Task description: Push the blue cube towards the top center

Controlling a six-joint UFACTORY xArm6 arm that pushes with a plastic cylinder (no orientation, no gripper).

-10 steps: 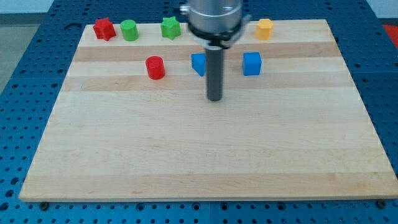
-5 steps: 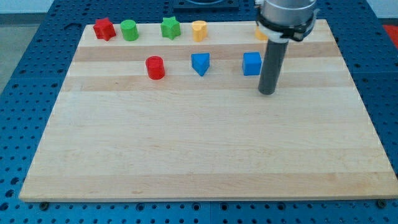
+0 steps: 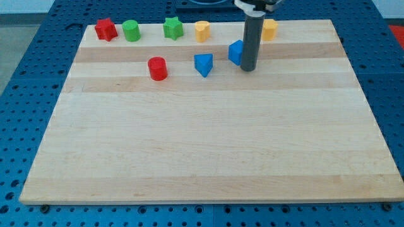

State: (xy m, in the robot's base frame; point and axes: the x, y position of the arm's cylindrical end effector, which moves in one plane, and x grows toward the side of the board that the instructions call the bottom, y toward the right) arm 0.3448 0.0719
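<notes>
The blue cube (image 3: 236, 52) sits on the wooden board (image 3: 208, 139) near the view's top, a little right of centre, turned at an angle. My tip (image 3: 249, 68) is against the cube's right side, and the rod hides part of that side. A blue triangular block (image 3: 203, 64) lies to the cube's left.
A red cylinder (image 3: 157, 68) lies left of the blue triangular block. Along the top edge stand a red star (image 3: 105, 29), a green cylinder (image 3: 130, 30), a green star (image 3: 173, 28), a yellow block (image 3: 202, 30) and an orange block (image 3: 269, 29).
My tip swung from the middle to the cube's right, then moved left and up against it. The blue cube has slid left and up and has rotated.
</notes>
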